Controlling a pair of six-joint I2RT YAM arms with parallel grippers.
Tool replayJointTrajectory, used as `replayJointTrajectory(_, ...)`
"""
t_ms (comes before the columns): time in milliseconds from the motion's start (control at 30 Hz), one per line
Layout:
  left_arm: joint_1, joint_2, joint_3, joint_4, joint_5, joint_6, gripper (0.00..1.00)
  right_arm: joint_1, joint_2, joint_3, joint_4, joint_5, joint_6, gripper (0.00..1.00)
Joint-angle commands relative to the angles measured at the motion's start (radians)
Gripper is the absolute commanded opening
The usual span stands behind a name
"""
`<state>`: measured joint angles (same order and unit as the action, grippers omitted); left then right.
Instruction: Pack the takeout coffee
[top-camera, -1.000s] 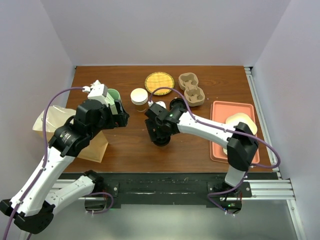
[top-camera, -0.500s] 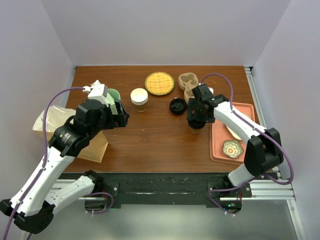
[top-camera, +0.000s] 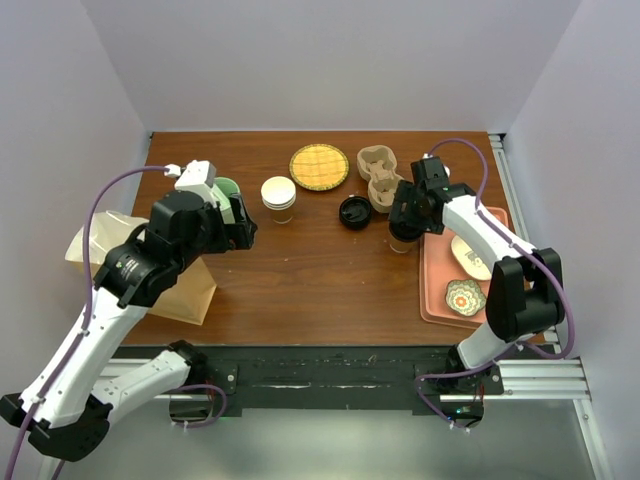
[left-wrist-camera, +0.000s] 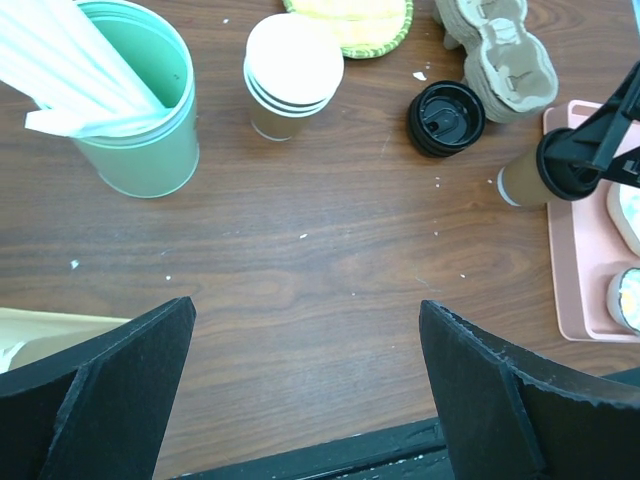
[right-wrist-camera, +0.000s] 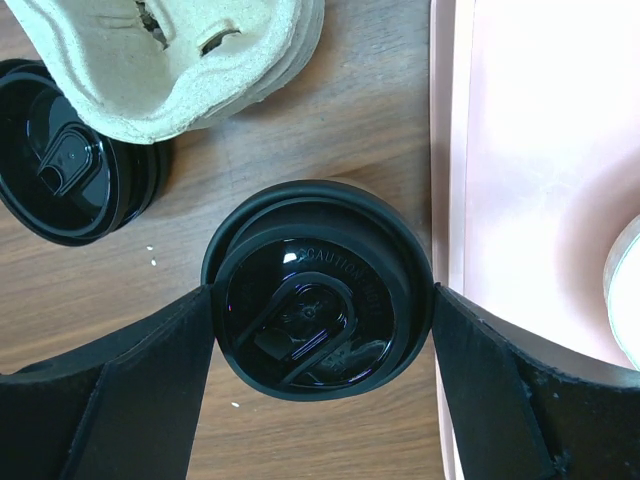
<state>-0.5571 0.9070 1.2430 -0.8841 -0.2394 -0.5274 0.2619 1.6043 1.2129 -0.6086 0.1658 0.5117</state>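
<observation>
The takeout coffee (top-camera: 401, 241), a brown paper cup with a black lid, stands or hangs just left of the pink tray (top-camera: 437, 272) and in front of the pulp cup carrier (top-camera: 383, 178). My right gripper (top-camera: 406, 222) is shut on it from above. In the right wrist view both fingers press the sides of its lid (right-wrist-camera: 318, 250), with the gripper (right-wrist-camera: 320, 305) centred over it. I cannot tell if the cup touches the table. It also shows in the left wrist view (left-wrist-camera: 522, 180). My left gripper (left-wrist-camera: 305, 310) is open and empty above the table, near the pale green cup (top-camera: 228, 189).
A loose black lid (top-camera: 354, 212) lies left of the coffee. A stack of paper cups (top-camera: 279, 195) and a yellow woven mat (top-camera: 319, 166) are at the back. A brown paper bag (top-camera: 190, 296) lies at the left. The tray holds small dishes (top-camera: 465, 297).
My right arm has carried the coffee from the middle of the table to the right, up to the tray's left edge. My left gripper has barely moved.
</observation>
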Motion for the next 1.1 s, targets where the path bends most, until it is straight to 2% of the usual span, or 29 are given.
replayJointTrajectory(0,0.000,0.007,0.073,-0.048,-0.067,0.032,1.00,-0.001,0.016,0.020,-0.011,-0.005,-0.009,0.93)
replayJointTrajectory(67,-0.001,0.016,0.088,-0.068,-0.100,0.044,1.00,-0.004,0.005,0.042,-0.031,0.000,-0.016,0.99)
replayJointTrajectory(267,0.000,0.013,0.137,-0.119,-0.178,0.011,1.00,-0.004,-0.017,0.183,-0.189,0.046,-0.050,0.99)
replayJointTrajectory(367,0.000,0.053,0.183,-0.209,-0.253,-0.022,1.00,-0.004,-0.027,0.264,-0.290,0.063,-0.059,0.99)
replayJointTrajectory(467,0.000,0.095,0.223,-0.305,-0.323,-0.032,0.95,-0.003,-0.056,0.321,-0.352,0.049,-0.076,0.99)
replayJointTrajectory(633,0.002,0.147,0.271,-0.432,-0.402,-0.046,0.87,-0.003,-0.138,0.335,-0.395,-0.087,-0.111,0.98)
replayJointTrajectory(800,0.054,0.156,0.265,-0.432,-0.350,-0.032,0.67,-0.003,-0.216,0.266,-0.365,-0.218,-0.142,0.98)
replayJointTrajectory(933,0.063,0.171,0.257,-0.434,-0.328,-0.030,0.67,-0.003,-0.219,0.284,-0.428,-0.278,-0.188,0.98)
replayJointTrajectory(1067,0.082,0.171,0.155,-0.434,-0.385,-0.008,0.66,0.014,-0.238,0.292,-0.425,-0.304,-0.188,0.99)
